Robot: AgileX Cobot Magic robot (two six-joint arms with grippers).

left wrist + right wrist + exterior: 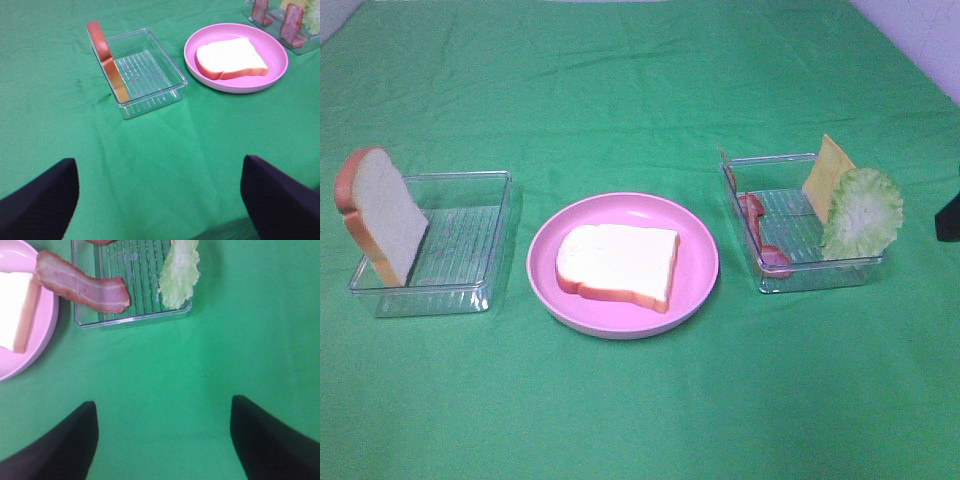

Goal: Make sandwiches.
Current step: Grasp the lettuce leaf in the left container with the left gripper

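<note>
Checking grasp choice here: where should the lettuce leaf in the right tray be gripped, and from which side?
Probably grip the lettuce by its upper ruffled edge, coming down from above. It stands nearly upright against the clear tray's right end, so that edge sticks up free.

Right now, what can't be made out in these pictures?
cheese slice: high view, lower part behind the lettuce.
bacon strips: count unsure; high view, blurred through the clear tray wall; right wrist view, one cut by the edge.
dark shape: high view, cut by the right edge; cannot identify.
</note>
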